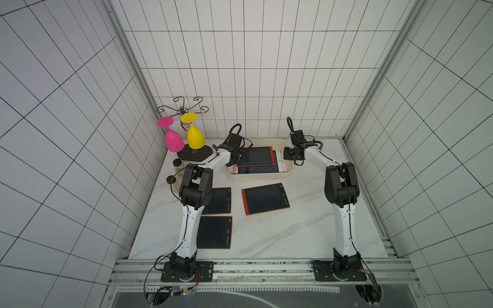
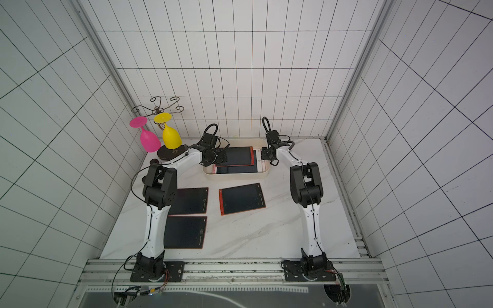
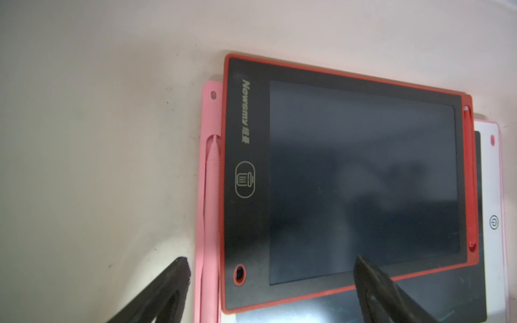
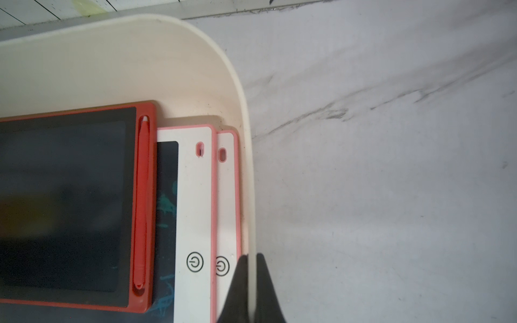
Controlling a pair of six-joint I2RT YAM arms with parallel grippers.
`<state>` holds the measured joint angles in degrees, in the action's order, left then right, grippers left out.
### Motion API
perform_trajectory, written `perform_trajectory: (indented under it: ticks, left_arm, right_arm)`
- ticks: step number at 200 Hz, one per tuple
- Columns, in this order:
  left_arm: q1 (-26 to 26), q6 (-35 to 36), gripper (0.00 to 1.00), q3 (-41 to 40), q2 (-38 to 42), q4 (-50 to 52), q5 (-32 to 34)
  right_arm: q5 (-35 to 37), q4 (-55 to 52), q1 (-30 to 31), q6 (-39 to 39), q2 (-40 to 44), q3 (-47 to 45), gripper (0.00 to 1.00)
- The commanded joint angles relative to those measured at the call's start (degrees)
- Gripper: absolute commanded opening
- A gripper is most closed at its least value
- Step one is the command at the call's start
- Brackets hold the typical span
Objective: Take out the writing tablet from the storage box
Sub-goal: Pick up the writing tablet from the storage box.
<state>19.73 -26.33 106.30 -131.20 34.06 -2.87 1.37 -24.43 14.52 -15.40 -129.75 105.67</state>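
Note:
The cream-white storage box (image 1: 257, 176) (image 2: 234, 176) sits at the back of the table. On top inside it lies a red-framed writing tablet (image 1: 260, 156) (image 3: 363, 181) (image 4: 64, 201), over a white-faced pink tablet (image 4: 195, 209) and a second one (image 4: 228, 195) against the right wall. My left gripper (image 3: 271, 261) (image 1: 241, 158) is open at the box's left end. One finger is over the box floor (image 3: 98, 139) and the other over the red tablet's screen. My right gripper (image 4: 252, 256) (image 1: 289, 154) is shut on the box's right wall (image 4: 240, 84).
A red-framed tablet (image 1: 265, 198) and two dark tablets (image 1: 217, 201) (image 1: 214, 232) lie on the marble table in front of the box. At back left are pink (image 1: 173, 141) and yellow (image 1: 195, 137) goblets on a wire rack, with two small jars (image 1: 177, 164) nearby.

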Motion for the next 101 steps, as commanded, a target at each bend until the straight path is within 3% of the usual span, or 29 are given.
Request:
perform_trajectory:
  ticks: [1,101]
  left_arm:
    - [0.3,0.6,0.92,1.4,-1.2,-2.6,0.9]
    - [1.8,-1.8,0.92,4.9,-6.6,-4.6,-3.8]
  right_arm:
    - [-1.4,2.6,-0.2,-1.0,2.2,0.2,0.0]
    - [-3.6,4.1,0.0,-1.8,1.9,-0.6,0.0]
